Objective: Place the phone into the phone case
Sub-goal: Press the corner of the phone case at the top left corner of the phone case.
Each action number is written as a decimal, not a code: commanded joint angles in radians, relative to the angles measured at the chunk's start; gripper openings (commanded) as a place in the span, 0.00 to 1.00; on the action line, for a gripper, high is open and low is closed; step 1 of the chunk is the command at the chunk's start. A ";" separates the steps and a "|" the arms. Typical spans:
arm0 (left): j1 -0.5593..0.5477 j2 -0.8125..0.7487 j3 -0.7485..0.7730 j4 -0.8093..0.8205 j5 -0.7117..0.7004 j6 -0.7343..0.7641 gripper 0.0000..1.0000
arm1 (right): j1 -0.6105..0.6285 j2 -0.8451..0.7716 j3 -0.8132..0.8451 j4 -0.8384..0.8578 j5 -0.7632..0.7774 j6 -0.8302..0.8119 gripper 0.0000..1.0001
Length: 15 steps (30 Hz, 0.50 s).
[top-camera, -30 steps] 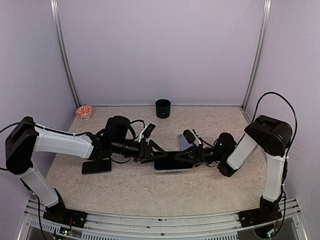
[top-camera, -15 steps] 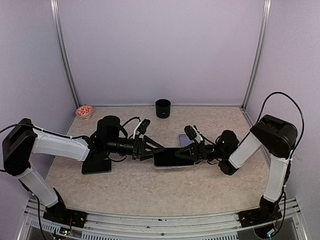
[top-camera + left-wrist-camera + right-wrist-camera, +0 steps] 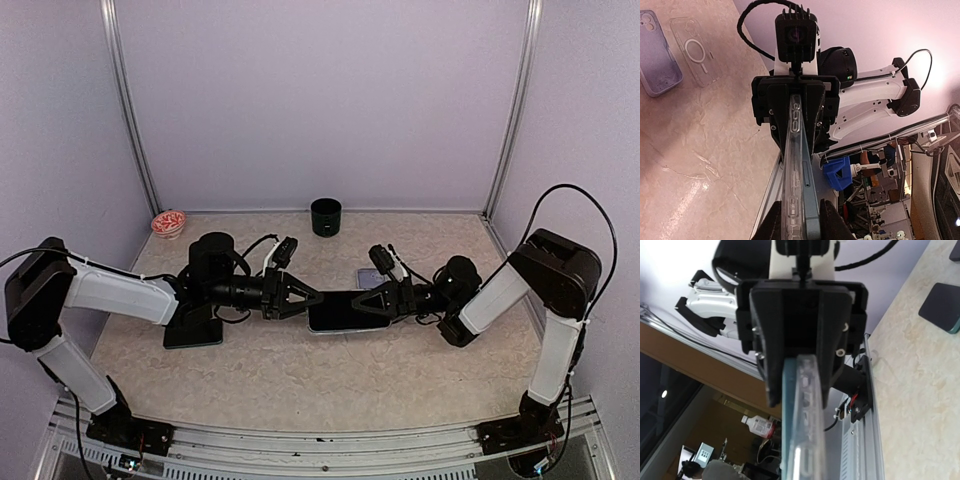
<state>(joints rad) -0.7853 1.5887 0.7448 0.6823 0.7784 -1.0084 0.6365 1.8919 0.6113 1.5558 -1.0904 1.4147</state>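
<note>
— Lilac walls, a marbled desk (image 3: 300, 380), and both arms meet in the middle. The phone (image 3: 340, 313) looks lifted off the surface, broad face up, bridging the two.

— The left gripper (image 3: 312, 298) pinches one end and the right gripper (image 3: 368, 303) is clamped on the other. Edge-on from the left wrist, the clear phone case (image 3: 792, 165) lies flat against the blue phone. Whether it is seated all round cannot be told.

— That is the worry. If the arms squeeze or pull unevenly, the pair could twist and a corner of the case could spring free.

— If one gripper lets go before the other has a firm bite, the whole thing swings down onto the desk.

— Slip risk too: glossy plastic and a smooth phone, held only at the very ends.

— A purple case (image 3: 655, 52) and a spare clear case (image 3: 692, 50) lie on the desk nearby, and a fall could knock them about.
</note>
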 commanded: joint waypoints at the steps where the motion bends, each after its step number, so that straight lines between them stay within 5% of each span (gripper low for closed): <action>1: -0.008 -0.013 0.007 0.124 0.059 -0.003 0.19 | -0.013 -0.009 0.011 0.259 0.023 0.001 0.13; 10: -0.006 0.006 0.011 0.111 0.044 -0.005 0.01 | -0.012 -0.025 0.002 0.168 0.010 -0.062 0.21; 15: -0.006 0.007 0.035 -0.005 -0.001 0.049 0.00 | -0.012 -0.049 0.002 0.102 -0.002 -0.104 0.28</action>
<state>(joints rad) -0.7872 1.5970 0.7429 0.6964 0.7822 -1.0119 0.6319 1.8843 0.6117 1.5543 -1.0912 1.3624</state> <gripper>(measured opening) 0.174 0.256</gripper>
